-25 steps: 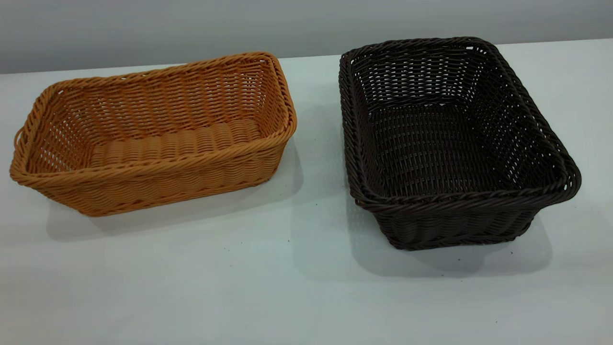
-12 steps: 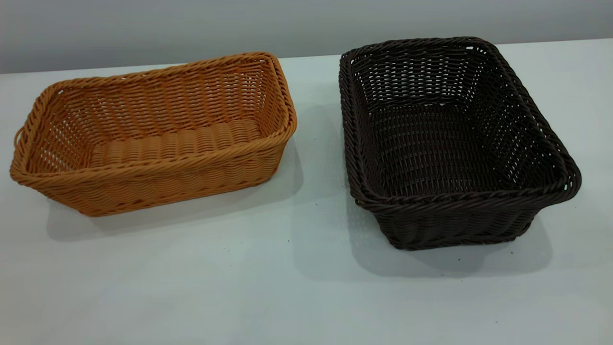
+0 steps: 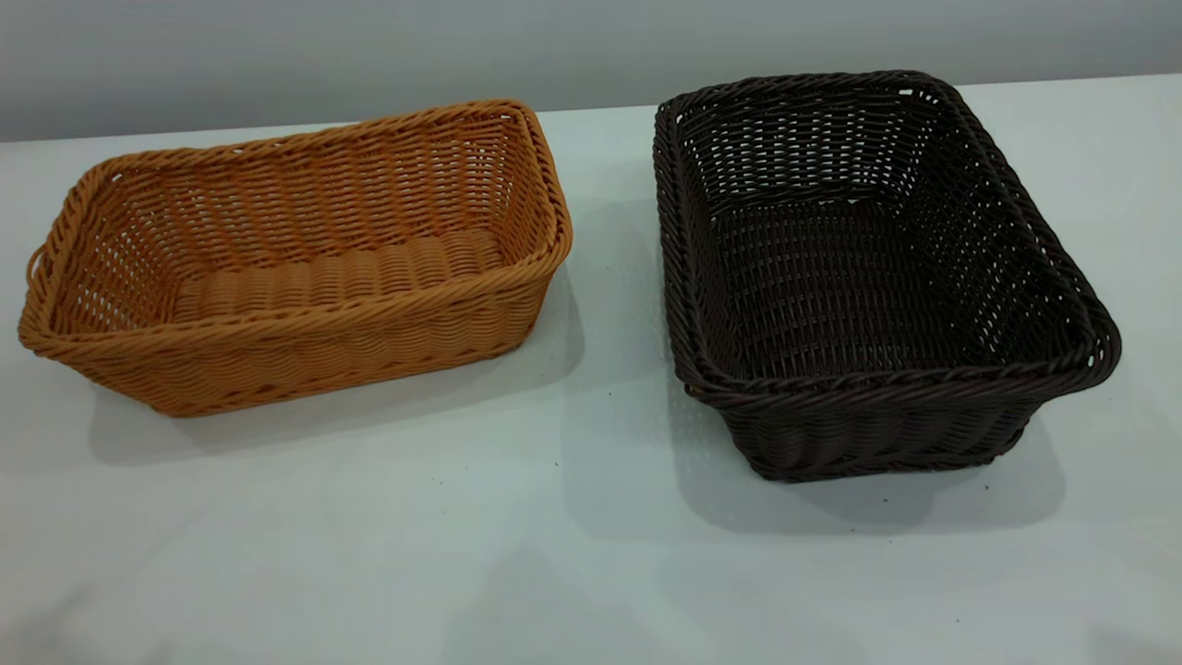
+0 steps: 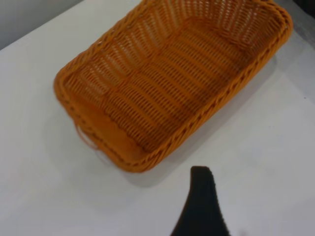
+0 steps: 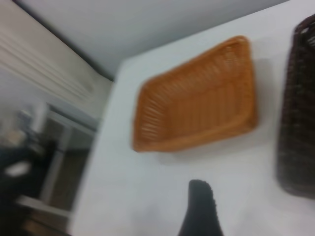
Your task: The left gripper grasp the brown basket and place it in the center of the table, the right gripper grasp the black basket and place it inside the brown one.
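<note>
- brown basket [image 3: 295,259] sits left on the white surface [image 3: 554,554], black basket [image 3: 868,277] right, just beside it, not touching
- left gripper [image 4: 202,206] and right gripper [image 5: 201,209] hover, can't tell what their fingers are doing

One dark finger of each tool, left [image 4: 202,204] and right [image 5: 201,209], empty.

Your left wrist camera shows the rectangular orange-tan woven wicker basket [image 4: 172,83] standing upright and empty on the plain white bench [image 4: 266,147], and one black gripper finger [image 4: 202,204] near its braided long rim, not touching it.
</note>
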You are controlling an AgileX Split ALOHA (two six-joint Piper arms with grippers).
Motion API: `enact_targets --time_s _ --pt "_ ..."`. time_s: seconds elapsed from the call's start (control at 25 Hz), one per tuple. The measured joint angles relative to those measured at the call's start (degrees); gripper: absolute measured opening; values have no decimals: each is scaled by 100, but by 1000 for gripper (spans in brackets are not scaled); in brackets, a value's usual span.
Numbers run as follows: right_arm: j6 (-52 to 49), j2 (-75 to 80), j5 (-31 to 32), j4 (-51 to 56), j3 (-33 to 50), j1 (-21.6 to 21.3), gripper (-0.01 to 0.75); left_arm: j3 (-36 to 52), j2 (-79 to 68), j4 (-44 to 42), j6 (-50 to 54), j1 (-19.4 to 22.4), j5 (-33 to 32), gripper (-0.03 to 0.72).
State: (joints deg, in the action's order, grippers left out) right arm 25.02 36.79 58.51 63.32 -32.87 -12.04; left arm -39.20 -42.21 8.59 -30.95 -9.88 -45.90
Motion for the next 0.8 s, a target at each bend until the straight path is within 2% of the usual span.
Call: enact_targets --time_s 0.28,0.68,0.8 --pt "-1226 470 -733 146 0 2 495 -190 -990 7 -91 -72 215 491" --pt "-2053 1605 -881 307 12 10 493 -190 -1872 -1 -86 -712 720 491" --pt "-2182 2032 -990 307 105 10 493 -190 -1925 -1 -80 -751 937 491"
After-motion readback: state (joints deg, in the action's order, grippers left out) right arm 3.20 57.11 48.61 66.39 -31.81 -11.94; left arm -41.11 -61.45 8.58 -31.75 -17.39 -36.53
